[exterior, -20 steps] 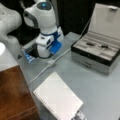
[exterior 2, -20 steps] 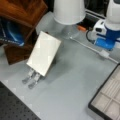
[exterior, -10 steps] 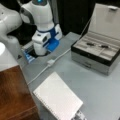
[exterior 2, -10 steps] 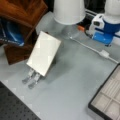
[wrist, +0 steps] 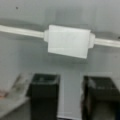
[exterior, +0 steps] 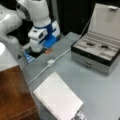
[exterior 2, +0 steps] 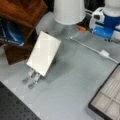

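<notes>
So, front views first. My hand (exterior: 37, 52) is hanging low over the grey surface (exterior: 100, 97), up and to a front view's left of the little white switch box (exterior: 50, 62) on the white cable (exterior: 37, 74). That box is the thing I'm working on. It's lying flat on the surface, and I'm not touching it. An open grey case (exterior: 95, 57) with its lid up is sitting well off to the box's right. A white notepad (exterior: 57, 97) is leaning on its stand below the box, and a brown wooden top (exterior: 12, 92) is filling the corner to the lower left of it. On my hand there's a blue block (exterior: 51, 41).

In a front view from the opposite side, the switch box (exterior 2: 104, 53) is lying near the right edge with the cable (exterior 2: 85, 45) running up and left from it. A big white bucket-like thing (exterior 2: 68, 11) is standing well up and left of the box. The room behind is mostly going dark.

Wrist view: the switch box (wrist: 68, 41) is sitting just ahead of my two black fingers (wrist: 43, 95), and they're standing apart, holding nothing. I'd say I'm backing off from it, in the retreat stage. The next move is calling for carrying on up and away from the box, keeping centred so I'm not nudging the cable sideways.
</notes>
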Controlling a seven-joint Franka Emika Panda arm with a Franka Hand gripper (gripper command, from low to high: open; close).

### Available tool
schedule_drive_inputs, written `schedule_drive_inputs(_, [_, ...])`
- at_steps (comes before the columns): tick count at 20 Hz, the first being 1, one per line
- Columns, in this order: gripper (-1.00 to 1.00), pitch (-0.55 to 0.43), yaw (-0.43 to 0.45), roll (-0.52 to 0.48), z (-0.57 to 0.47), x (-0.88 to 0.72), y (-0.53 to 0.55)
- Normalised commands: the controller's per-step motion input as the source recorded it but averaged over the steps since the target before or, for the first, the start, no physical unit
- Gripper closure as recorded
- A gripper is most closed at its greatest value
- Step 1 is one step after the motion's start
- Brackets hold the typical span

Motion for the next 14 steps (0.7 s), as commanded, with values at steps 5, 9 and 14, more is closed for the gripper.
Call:
schedule_drive_inputs(5, [-1.00, -0.037, 0.043, -0.043, 0.00, -0.09, -0.21])
schedule_drive_inputs(9, [-1.00, 0.019, 0.043, -0.045, 0.10, -0.06, -0.25])
schedule_drive_inputs(14, [-1.00, 0.045, 0.068, -0.081, 0.27, 0.04, -0.21])
